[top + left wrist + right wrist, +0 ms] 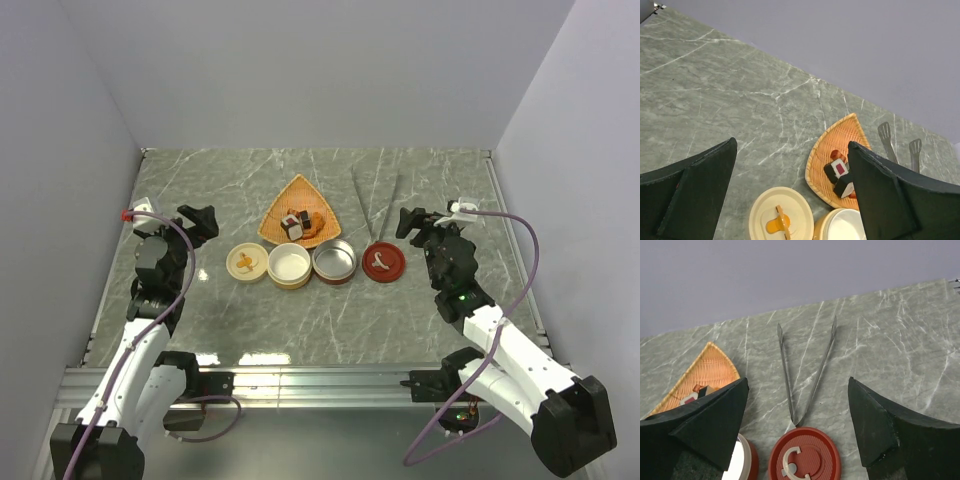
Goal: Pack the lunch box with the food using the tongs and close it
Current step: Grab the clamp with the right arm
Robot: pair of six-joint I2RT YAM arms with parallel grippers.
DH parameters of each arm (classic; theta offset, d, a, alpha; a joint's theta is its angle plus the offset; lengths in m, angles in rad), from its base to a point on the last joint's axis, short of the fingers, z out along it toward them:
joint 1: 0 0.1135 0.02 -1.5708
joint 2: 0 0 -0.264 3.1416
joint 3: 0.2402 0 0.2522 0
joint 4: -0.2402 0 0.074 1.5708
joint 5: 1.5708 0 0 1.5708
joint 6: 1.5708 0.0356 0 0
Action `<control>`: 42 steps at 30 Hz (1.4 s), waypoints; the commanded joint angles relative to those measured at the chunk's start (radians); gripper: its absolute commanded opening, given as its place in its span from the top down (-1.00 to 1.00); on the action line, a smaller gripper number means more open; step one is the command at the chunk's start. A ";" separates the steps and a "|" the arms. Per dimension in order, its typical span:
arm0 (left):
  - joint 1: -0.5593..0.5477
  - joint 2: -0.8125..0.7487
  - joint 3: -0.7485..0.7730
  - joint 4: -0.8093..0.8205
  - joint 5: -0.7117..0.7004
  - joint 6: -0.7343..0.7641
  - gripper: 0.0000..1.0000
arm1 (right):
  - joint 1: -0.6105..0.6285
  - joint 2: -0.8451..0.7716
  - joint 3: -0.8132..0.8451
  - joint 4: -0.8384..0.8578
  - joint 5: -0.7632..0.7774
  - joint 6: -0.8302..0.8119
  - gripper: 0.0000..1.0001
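The food (300,222), black-and-white rolls with red and orange bits, lies in a triangular wicker basket (290,196) at the table's middle back. The grey metal tongs (373,205) lie flat to its right, their joined end toward a red lid (382,262). Two open round lunch box containers stand in front of the basket, one cream (289,265) and one red with a metal inside (334,261). My left gripper (200,222) hovers open and empty left of them. My right gripper (412,222) hovers open and empty just right of the tongs (790,385). The left wrist view shows the food (837,170) beside the right finger (890,195).
A cream lid (246,263) with an orange motif lies left of the cream container; the left wrist view shows this cream lid (781,217) between my fingers. The red lid (805,455) carries a white motif. Grey walls enclose the marble table on three sides.
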 commanded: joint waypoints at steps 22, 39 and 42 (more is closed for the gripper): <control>-0.002 0.054 0.046 0.024 -0.007 -0.024 -0.99 | -0.001 0.486 0.383 -0.280 -0.085 0.037 -0.90; -0.004 0.057 0.029 0.049 0.025 -0.047 -0.99 | -0.027 0.975 0.760 -0.624 -0.149 0.144 -0.92; -0.004 0.061 0.029 0.052 0.028 -0.049 -0.99 | -0.041 1.001 0.782 -0.638 -0.172 0.149 -0.92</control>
